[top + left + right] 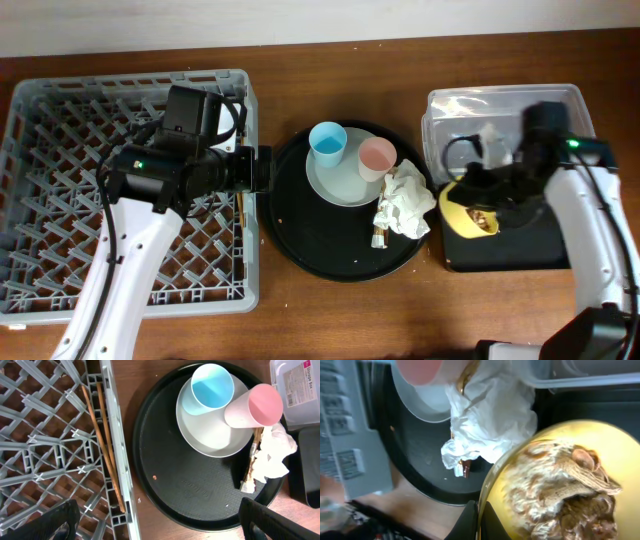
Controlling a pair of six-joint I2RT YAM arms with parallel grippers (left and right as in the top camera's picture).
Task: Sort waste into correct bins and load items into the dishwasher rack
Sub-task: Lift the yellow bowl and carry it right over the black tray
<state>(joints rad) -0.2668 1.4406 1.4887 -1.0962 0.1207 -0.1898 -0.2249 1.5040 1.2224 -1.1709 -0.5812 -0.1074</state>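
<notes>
Right claw (480, 517) is clenched on the rim of the yellow bowl (506, 474), one dark finger showing against the rim at the bowl's 7 o'clock in the wrist view. The bowl holds crumbly beige food scraps (565, 490), heaped against its inner wall. From overhead, the bowl hangs over the 10 o'clock corner of the shallow black bin (525, 250), with the clear tub (440, 100) just beyond it at 12 o'clock. I judge the step in hand to be emptying the scraps. What the tip depends on is that the bin's open floor runs from the bowl toward 4 o'clock, while the big round tray (300, 235) lies close at 9 o'clock. A pour toward the left would spill onto that tray or the table.

Left claw (162, 522) hangs released, fingers wide apart, above the seam between the dishwasher rack (60, 150) and the round tray. The chopsticks (107, 450) lie in the rack along its right wall, long axis running 12 to 6 in the left wrist view. The blue cup (328, 142), pink cup (377, 157) and plate (335, 185) sit on the round tray at 3 o'clock from this claw, so the left arm is the nearer one for the blue cup, the right arm for the pink cup. The crumpled napkin (405, 200) lies between the two arms, closer to the right.
</notes>
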